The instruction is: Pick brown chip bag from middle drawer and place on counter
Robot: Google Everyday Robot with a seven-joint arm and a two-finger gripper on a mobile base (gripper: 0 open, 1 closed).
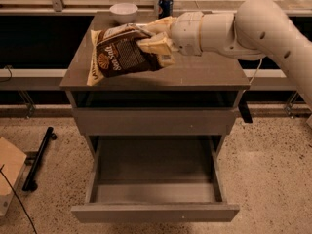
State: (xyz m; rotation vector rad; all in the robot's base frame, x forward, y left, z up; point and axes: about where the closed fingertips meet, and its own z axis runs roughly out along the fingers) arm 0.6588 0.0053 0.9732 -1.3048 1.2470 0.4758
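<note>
My gripper [155, 39] is shut on the right end of the brown chip bag [119, 53], a crinkly bag with a dark brown panel, pale lettering and cream edges. I hold it tilted over the left half of the counter [204, 74], its lower left corner near or touching the surface. The white arm reaches in from the right. The middle drawer [153, 209] stands pulled open below, and its grey floor shows with nothing in it.
A white bowl [123, 11] and a blue can [165, 5] stand at the counter's back edge. A plain closed drawer front [153, 122] sits under the counter. A black bar [40, 156] and a cardboard box [9, 172] lie on the floor at left.
</note>
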